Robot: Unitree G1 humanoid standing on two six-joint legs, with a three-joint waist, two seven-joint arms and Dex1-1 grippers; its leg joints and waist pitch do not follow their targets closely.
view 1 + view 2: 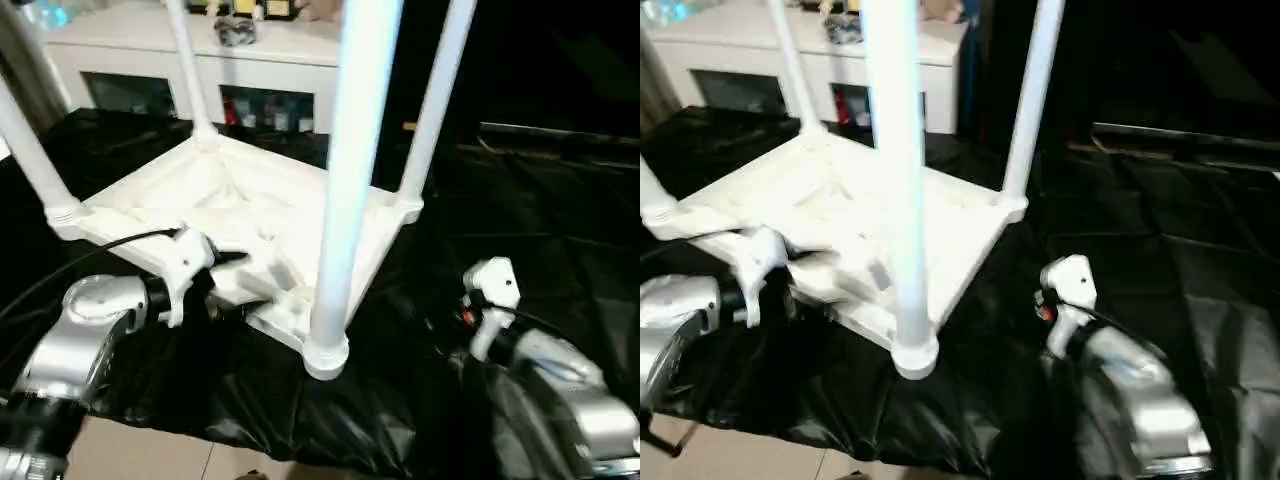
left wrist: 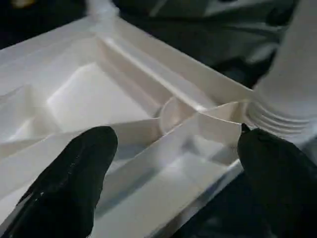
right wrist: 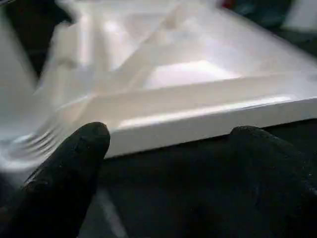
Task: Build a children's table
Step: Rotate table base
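Two grippers flank the near corner of the children's table (image 1: 250, 215), which lies upside down on a black sheet (image 1: 520, 230) with its four legs pointing up. Nearest the left gripper (image 2: 168, 168), whose black fingers (image 2: 74, 178) stand wide apart and hold nothing, is the ribbed underside of the top — one finger hangs over the inside, the other just beside the outer rim near a corner socket. The right gripper (image 3: 168, 163) also stands with its fingers spread and empty, a little clear of the table's side wall, over the black sheet. Just beyond the left gripper rises the nearest leg (image 1: 345, 180), seated in its ringed socket. Farther off stand the other three legs. Behind the table — well beyond both grippers — is a white cabinet (image 1: 200, 60); its shelf openings hold small items too blurred to name.
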